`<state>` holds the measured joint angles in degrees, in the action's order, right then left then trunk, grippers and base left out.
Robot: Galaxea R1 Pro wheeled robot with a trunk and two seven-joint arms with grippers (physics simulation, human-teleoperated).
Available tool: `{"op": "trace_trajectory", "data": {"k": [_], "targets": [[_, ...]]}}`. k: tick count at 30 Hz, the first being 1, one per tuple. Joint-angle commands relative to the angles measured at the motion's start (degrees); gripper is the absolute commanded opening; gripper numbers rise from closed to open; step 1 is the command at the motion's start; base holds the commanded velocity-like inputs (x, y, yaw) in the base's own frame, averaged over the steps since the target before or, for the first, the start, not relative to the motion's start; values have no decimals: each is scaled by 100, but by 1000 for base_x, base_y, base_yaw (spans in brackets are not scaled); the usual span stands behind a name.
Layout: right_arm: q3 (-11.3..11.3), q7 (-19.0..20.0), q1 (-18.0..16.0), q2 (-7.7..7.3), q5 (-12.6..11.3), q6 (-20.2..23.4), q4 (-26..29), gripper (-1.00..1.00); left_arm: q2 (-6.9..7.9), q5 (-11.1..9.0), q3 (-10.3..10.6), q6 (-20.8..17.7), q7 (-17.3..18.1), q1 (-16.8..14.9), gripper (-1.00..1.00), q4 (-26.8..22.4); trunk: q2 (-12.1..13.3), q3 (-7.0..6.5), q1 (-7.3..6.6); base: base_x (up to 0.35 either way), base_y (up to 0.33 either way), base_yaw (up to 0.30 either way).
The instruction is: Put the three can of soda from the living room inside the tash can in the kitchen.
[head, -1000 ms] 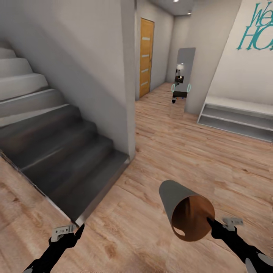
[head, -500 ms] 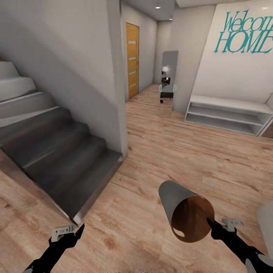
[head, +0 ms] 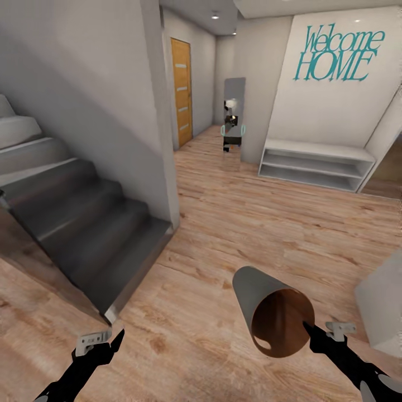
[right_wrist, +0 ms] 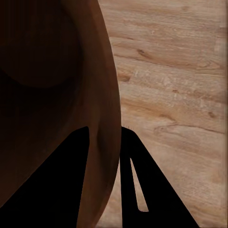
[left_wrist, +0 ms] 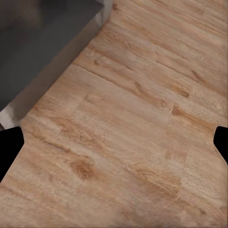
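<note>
The robot stands in a hallway, carrying the bin (head: 276, 315) tipped on its side, mouth facing back toward the robot. The right gripper (head: 310, 330) is clamped on the bin's rim: in the right wrist view one finger (right_wrist: 57, 185) lies inside the dark brown wall and the other outside it, the rim (right_wrist: 111, 142) pinched between them. The left gripper (head: 106, 341) hangs apart and empty over the plank floor (left_wrist: 128, 123), with the bottom stair (head: 120, 262) just ahead of it and to its left. No cans are to be seen here.

This looks like a travelling stretch, the bin being taken along while the base turns. A one-sided rim pinch lets a light bin swing, so I'd keep the turn slow, hold the right arm steady, and watch the pale corner (head: 382, 310) close beside the right gripper on its outer side. Bringing the bin upright before any can goes in would be wise.
</note>
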<state>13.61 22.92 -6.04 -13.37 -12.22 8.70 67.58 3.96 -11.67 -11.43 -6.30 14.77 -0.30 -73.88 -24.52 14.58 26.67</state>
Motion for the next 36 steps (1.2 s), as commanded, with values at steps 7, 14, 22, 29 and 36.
{"op": "trace_trajectory", "data": {"k": [7,14,22,29,36], "targets": [[2,20,-2,8,-55,-4,10,-100,0,4,0,6,0,1,100,3,-1,-3,-1,-270,0,-8],[0,20,-2,10,-60,-5,10,-100,0,6,0,11,-3,2,100,5,-1,-32,-1,-165,0,-116],[-5,20,-2,10,-61,-16,-34,-100,0,7,0,114,0,11,100,5,-1,-82,-1,-14,0,-187],[-14,20,-2,10,-56,-14,-79,-100,0,7,0,126,-6,12,100,5,-1,-128,-1,-1,0,-192],[-16,20,-2,10,-52,-24,-101,-100,0,7,0,129,-2,12,100,5,-1,-173,-1,0,0,-192]]}}
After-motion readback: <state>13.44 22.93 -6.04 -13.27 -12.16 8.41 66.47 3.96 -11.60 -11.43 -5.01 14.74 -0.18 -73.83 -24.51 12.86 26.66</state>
